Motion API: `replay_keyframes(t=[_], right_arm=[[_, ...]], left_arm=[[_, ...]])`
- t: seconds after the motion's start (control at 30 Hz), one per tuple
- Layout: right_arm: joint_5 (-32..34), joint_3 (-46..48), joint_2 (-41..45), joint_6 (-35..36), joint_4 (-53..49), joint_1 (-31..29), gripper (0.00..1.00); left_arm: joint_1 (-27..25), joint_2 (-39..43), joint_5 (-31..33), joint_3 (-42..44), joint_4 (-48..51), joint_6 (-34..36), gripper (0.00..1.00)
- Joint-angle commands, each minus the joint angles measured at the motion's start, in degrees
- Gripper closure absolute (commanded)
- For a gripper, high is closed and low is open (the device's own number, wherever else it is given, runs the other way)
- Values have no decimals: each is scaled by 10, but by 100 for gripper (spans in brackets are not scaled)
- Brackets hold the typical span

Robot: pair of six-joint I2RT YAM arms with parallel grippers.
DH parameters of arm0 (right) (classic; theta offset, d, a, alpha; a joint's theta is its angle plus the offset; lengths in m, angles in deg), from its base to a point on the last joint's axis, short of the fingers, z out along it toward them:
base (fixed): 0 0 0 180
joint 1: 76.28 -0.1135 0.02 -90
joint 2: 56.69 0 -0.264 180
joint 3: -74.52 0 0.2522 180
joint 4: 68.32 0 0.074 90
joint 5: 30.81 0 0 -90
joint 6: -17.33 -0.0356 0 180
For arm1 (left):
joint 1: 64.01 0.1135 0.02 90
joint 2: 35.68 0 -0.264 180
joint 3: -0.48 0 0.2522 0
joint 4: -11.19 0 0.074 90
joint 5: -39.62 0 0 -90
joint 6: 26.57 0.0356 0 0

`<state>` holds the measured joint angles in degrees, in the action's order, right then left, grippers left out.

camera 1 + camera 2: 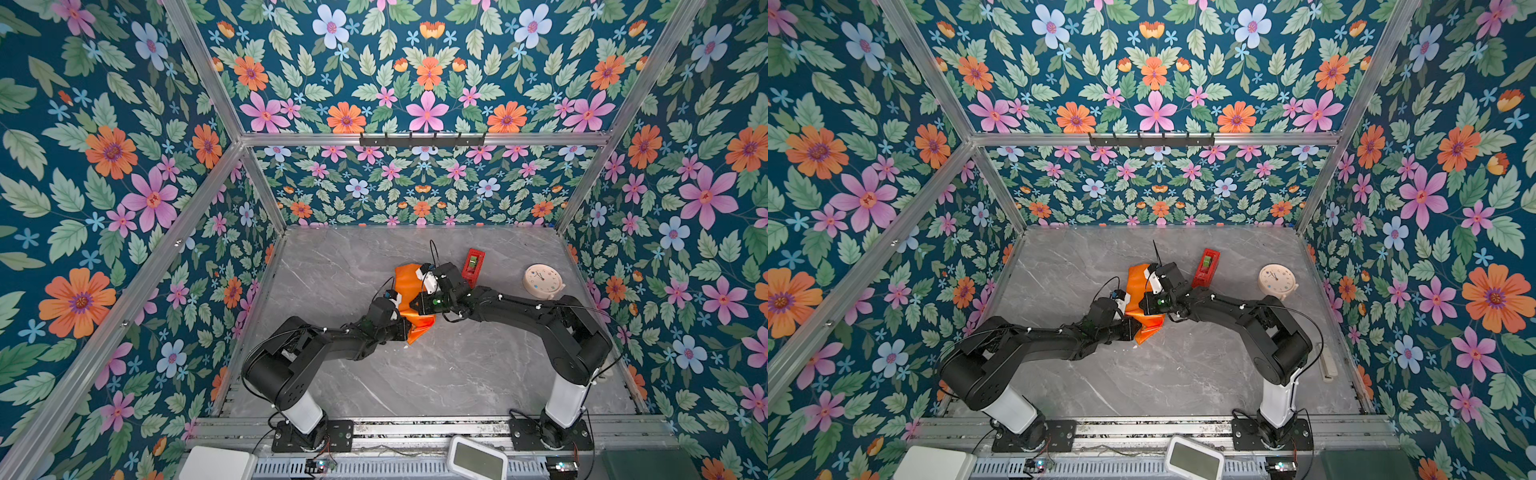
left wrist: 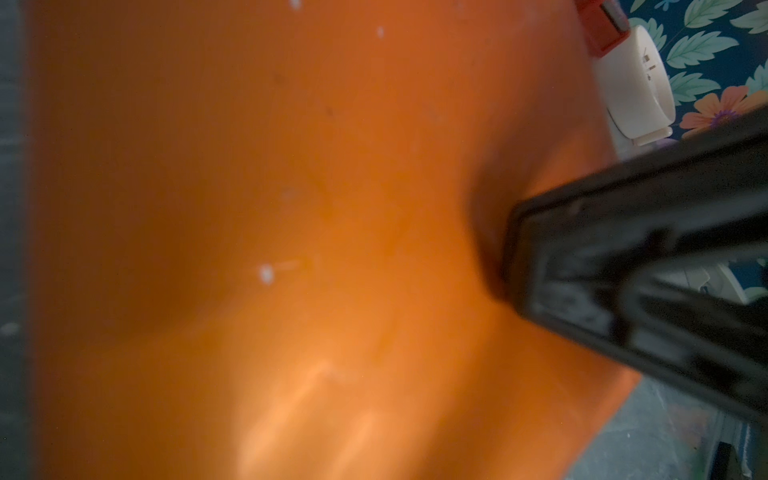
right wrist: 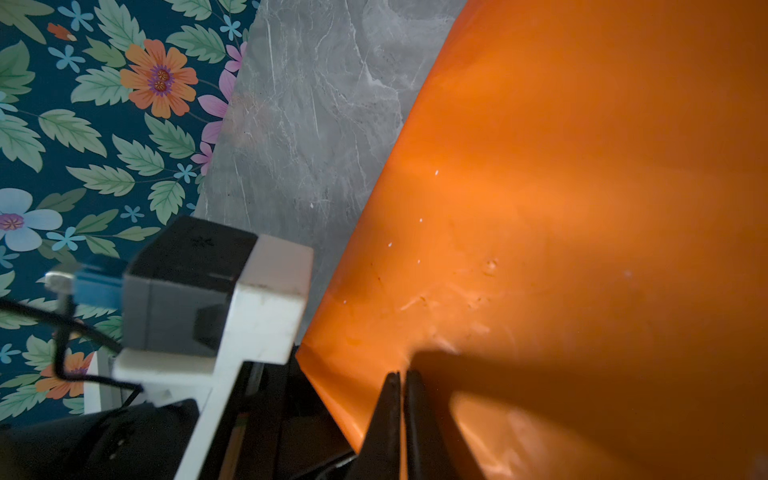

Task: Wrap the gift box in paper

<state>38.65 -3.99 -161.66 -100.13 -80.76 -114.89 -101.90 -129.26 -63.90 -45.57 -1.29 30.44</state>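
Note:
The paper (image 1: 409,282) (image 1: 1138,276) lies orange face up, bunched into a mound at the middle of the table. The gift box is hidden. My right gripper (image 3: 401,374) is shut on an edge of the paper (image 3: 582,208), with a thin orange strip between its fingers. In both top views it (image 1: 412,305) reaches in from the right. My left gripper (image 1: 407,329) (image 1: 1133,326) sits against the paper's near left side. Orange paper (image 2: 291,208) fills the left wrist view and hides the left jaws. The right gripper's black fingers (image 2: 582,257) press on the sheet there.
A red tape dispenser (image 1: 473,266) (image 1: 1206,266) stands just right of the paper. A round cream clock (image 1: 542,280) (image 1: 1277,280) lies farther right. The left arm's wrist camera (image 3: 208,291) is close beside the right gripper. Grey marble table (image 1: 436,374) spreads in front.

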Motion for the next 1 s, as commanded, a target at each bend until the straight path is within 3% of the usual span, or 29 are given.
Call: replay_keyframes(t=[0.0,0.47,0.97], right_arm=[[16,4,-7,0,-86,-2,91],[16,6,-10,0,-84,-2,92],[15,5,-8,-3,-83,-2,93]], left_arm=[[0,7,19,5,-28,13,80],[2,66,51,56,31,36,75],[2,-4,31,0,-49,1,75]])
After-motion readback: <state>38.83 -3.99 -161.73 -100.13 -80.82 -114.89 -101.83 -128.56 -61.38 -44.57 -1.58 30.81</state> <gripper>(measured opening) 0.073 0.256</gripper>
